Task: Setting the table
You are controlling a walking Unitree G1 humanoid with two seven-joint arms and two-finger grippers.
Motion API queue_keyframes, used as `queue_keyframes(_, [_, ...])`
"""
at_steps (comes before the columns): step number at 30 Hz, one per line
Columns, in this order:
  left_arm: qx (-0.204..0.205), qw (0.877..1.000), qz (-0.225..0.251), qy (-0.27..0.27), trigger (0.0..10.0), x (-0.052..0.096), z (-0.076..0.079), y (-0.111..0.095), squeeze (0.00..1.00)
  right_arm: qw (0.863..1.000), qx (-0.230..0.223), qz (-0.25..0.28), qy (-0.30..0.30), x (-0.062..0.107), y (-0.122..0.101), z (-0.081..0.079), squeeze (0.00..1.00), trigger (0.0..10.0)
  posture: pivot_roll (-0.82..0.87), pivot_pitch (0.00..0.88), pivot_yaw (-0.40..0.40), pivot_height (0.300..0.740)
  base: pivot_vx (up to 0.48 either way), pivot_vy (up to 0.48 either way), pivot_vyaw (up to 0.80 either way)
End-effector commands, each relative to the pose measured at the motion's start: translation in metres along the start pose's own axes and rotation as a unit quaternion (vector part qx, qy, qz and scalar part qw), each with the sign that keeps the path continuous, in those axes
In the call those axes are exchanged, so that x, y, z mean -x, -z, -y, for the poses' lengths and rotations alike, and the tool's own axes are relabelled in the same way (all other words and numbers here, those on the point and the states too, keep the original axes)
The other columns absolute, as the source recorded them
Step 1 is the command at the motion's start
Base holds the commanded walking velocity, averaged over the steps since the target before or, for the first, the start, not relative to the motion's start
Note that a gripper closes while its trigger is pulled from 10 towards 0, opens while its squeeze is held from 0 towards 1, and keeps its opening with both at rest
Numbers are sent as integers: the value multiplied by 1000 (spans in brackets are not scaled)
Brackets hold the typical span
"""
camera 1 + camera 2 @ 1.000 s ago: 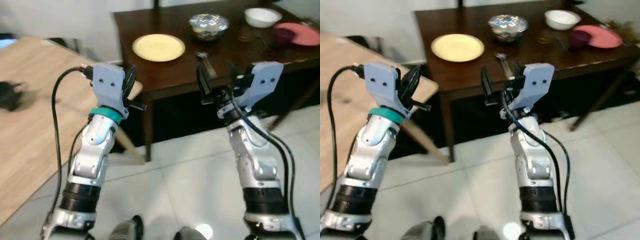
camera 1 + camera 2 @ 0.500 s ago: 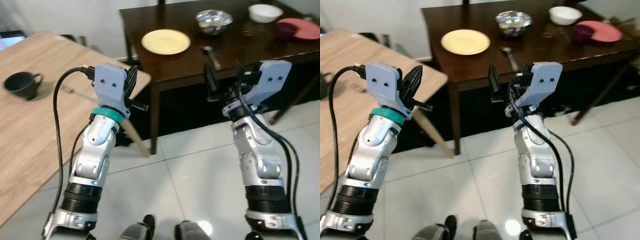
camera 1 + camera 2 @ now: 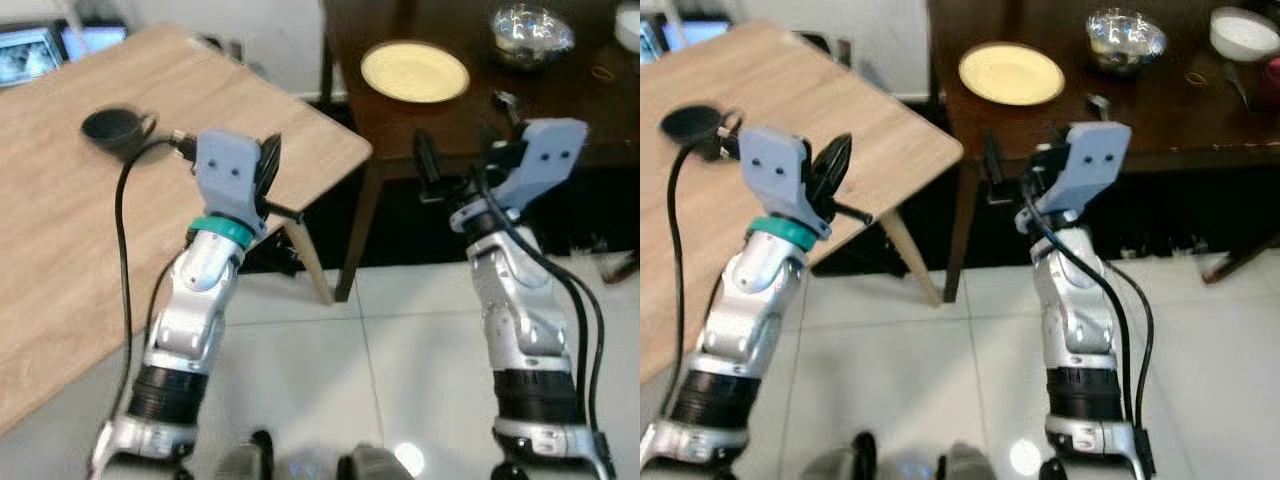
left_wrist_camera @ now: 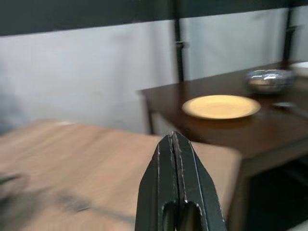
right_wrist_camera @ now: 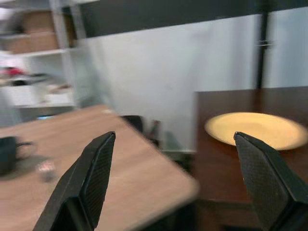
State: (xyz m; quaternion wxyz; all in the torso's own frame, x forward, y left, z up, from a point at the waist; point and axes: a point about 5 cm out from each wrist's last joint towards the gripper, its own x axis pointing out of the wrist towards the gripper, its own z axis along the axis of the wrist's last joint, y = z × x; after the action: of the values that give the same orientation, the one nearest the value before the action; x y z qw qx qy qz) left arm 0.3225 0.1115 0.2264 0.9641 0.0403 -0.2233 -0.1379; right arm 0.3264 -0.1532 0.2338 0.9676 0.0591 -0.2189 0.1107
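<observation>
A yellow plate (image 3: 414, 71) lies on the dark wooden table (image 3: 1160, 125), with a silver bowl (image 3: 530, 28), a spoon (image 3: 1098, 103) and a white bowl (image 3: 1243, 32) further along it. A black cup (image 3: 112, 127) stands on the light wooden table (image 3: 60, 230) to my left. My left gripper (image 3: 270, 165) is raised at chest height over the corner of the light table, its fingers (image 4: 175, 159) pressed shut on nothing. My right gripper (image 3: 455, 162) is held up in front of the dark table's near edge, open and empty, and the plate (image 5: 257, 130) shows between its fingers.
The two tables meet at an angle, with a slanted leg (image 3: 310, 262) of the light one and a dark leg (image 3: 355, 245) between them. White floor tiles (image 3: 400, 340) lie below my arms. Screens (image 3: 30, 50) stand at the far left; shelves (image 5: 33, 48) line the wall.
The camera has swung left: the light table and black cup now take up more of the view and the dark table has slid right. Both arms keep their raised pose.
</observation>
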Motion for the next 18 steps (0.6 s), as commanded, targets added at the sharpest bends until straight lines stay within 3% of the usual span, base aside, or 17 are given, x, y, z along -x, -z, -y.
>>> queue_keyframes(1, [1,1000,-10,1,10000,3,2,4,0,1000,-1,-7,1,2,2,1,0,10000,-106,57,55,740,0,0,794])
queue_keyframes(18, [-5,1000,-12,-9,10000,2,-2,4,0,1000,-4,2,6,1,0,2,0,10000,-101,63,56,740,0,0,792])
